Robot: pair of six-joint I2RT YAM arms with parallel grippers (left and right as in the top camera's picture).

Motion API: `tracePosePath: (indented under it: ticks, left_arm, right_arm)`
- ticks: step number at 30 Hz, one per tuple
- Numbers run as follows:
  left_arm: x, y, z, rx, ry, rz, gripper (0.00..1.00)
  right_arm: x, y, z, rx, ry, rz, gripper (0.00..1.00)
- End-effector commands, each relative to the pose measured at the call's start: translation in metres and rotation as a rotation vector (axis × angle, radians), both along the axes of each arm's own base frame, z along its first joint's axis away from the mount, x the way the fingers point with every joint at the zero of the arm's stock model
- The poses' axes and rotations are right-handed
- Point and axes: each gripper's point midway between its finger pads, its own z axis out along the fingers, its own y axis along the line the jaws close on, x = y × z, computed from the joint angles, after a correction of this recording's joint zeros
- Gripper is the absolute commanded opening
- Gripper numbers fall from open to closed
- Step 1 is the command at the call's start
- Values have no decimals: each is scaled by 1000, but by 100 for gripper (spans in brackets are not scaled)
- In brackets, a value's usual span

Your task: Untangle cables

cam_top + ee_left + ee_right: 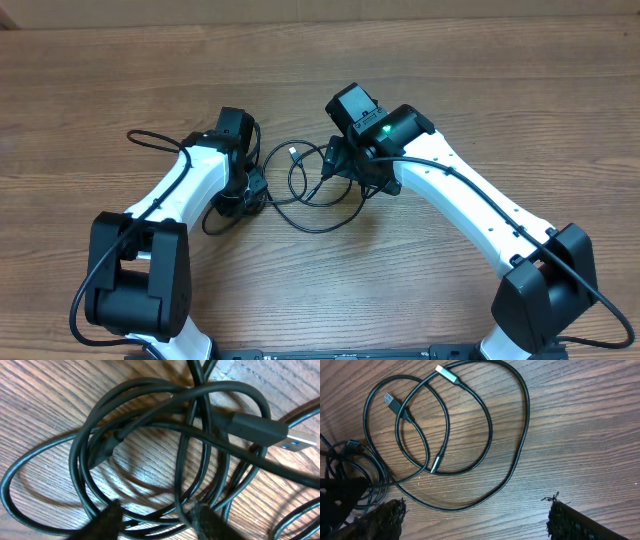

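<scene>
Cables (197,407) lie mid-way across the wooden table (500,90): loose loops at the centre, a tangled bunch at their nine o'clock. Left gripper (159,521) straddles the bunch's strands, half-closed; I cannot tell whether it pinches them. Right gripper (475,517), over the loops' two o'clock edge, gapes wide and holds nothing. USB plug (260,430) lies in the tangle.

Smooth semi-gloss black plastic-sheathed cables (80,465), shiny metal plug tip (301,441), matt grained wood table (40,400)

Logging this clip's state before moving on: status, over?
Left end effector straddling knotted cables, fingers apart. Right end effector open, near loose loops. USB plug lying across the knot.
</scene>
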Motion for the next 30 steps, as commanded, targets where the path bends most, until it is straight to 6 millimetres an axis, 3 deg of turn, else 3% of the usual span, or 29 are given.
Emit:
tracePosePath:
  ticks: [1,3,9,12,16,23,26,30]
  left_arm:
    - [-2,1,-3,12,7,-25,28]
    - [-3,0,-3,12,8,-62,4]
    - [-5,-23,1,-111,13,-226,4]
    - [-2,-38,14,-186,-12,-320,4]
    - [-1,-34,33,-158,-37,-340,4]
    - [-4,0,64,26,-74,-288,4]
    - [-9,-3,68,0,-67,-296,4]
    - [-16,-23,69,-112,-55,-389,6]
  right_arm:
    - [-1,0,0,-2,-1,3,92]
    - [-1,0,0,-2,-1,3,92]
    - [0,1,0,0,-4,3,92]
    - [1,1,1,2,-7,3,93]
    - [0,1,1,2,-7,3,93]
    - [1,1,1,2,-8,3,93]
    - [1,2,1,5,-11,2,93]
    - [4,3,2,12,-20,3,93]
